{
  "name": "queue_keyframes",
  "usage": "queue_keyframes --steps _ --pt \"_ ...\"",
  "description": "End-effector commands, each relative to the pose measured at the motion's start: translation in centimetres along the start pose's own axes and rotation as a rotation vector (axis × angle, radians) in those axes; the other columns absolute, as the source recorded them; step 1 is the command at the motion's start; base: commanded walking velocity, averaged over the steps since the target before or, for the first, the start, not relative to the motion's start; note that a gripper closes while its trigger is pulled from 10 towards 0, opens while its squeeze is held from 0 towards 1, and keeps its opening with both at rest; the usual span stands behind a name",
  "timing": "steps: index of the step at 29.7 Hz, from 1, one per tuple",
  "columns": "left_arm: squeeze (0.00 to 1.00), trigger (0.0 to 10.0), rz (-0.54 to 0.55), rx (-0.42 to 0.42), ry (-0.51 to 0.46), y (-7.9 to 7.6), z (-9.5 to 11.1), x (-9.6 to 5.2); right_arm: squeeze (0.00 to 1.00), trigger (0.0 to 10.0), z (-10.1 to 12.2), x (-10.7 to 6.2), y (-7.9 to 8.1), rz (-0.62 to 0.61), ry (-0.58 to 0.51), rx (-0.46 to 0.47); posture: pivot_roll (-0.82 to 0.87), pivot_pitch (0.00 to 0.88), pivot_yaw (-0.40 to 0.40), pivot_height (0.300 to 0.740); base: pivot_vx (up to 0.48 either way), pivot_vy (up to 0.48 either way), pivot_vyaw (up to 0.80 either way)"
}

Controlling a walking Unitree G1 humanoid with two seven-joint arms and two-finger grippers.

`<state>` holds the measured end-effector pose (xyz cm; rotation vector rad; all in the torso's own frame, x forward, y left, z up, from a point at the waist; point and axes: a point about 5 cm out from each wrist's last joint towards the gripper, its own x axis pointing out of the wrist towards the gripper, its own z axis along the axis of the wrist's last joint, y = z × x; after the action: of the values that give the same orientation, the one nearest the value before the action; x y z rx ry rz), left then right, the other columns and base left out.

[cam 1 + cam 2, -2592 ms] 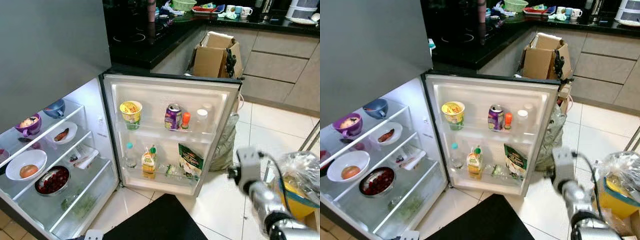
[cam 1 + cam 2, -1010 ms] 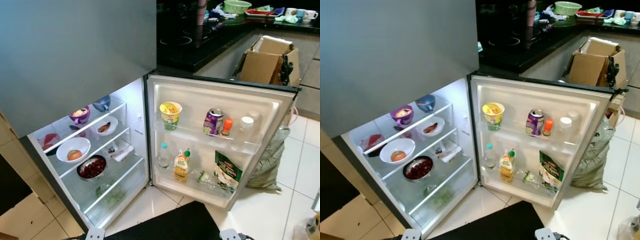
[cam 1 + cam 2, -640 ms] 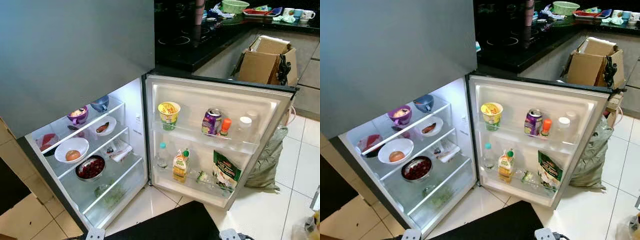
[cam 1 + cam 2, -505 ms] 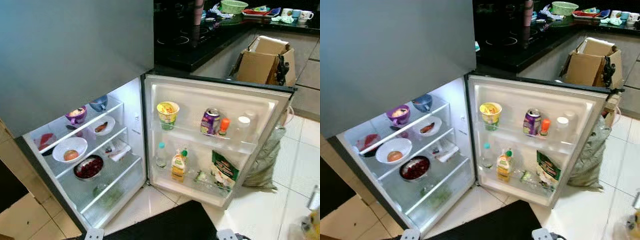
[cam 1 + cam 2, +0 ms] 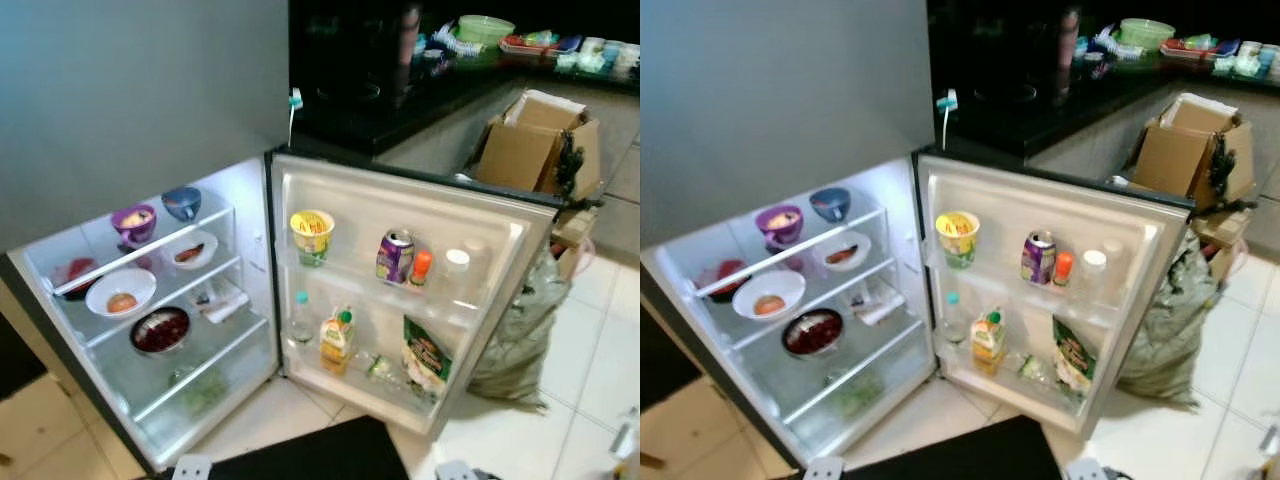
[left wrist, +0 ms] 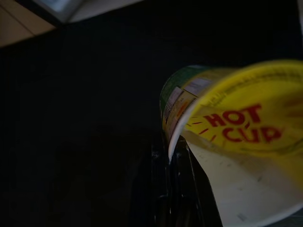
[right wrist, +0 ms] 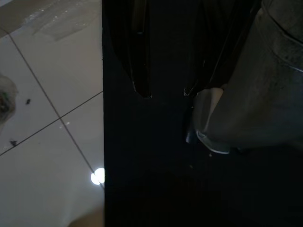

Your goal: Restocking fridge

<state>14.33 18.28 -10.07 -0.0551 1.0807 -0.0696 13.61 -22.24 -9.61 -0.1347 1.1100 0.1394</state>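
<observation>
Fridge [image 5: 140, 120] stands open, its door [image 5: 400, 290] swung wide toward 3 o'clock. On the door's upper rack sit a yellow noodle cup [image 5: 312, 236], a purple can [image 5: 396, 256] and a small orange-capped bottle [image 5: 421, 269]; the lower rack holds a juice carton [image 5: 336, 341] and a green packet [image 5: 425, 360]. Inside, shelves carry a purple bowl [image 5: 133, 222], a blue bowl [image 5: 181, 203] and a white bowl [image 5: 120, 292].

Left pincer [image 6: 177, 189] grips a yellow "HOT CUP" noodle cup [image 6: 241, 137] in the dark wrist view. Right pincer [image 7: 163, 92] hangs over a black mat [image 7: 156, 170] with fingers apart, holding nothing that I can tell.
</observation>
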Motion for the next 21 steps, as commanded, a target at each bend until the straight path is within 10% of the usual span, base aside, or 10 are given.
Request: queue_keyframes --steps 1,10,21 --pt "0.00 10.0 0.001 0.004 0.006 0.20 -0.22 -0.07 0.00 10.0 -0.02 0.07 0.31 0.009 0.002 0.003 -0.05 0.000 0.014 0.740 0.000 0.000 0.00" --pt "0.00 10.0 -0.012 0.007 0.009 0.02 -0.31 -0.06 0.00 10.0 -0.10 0.07 0.40 0.013 0.006 0.000 -0.05 0.000 0.013 0.740 0.000 -0.472 0.00" --pt "0.00 10.0 0.020 -0.033 -0.004 0.30 -0.09 -0.06 0.00 10.0 -0.12 0.09 0.44 0.011 0.008 -0.004 -0.05 0.000 0.014 0.740 0.000 0.000 0.00"
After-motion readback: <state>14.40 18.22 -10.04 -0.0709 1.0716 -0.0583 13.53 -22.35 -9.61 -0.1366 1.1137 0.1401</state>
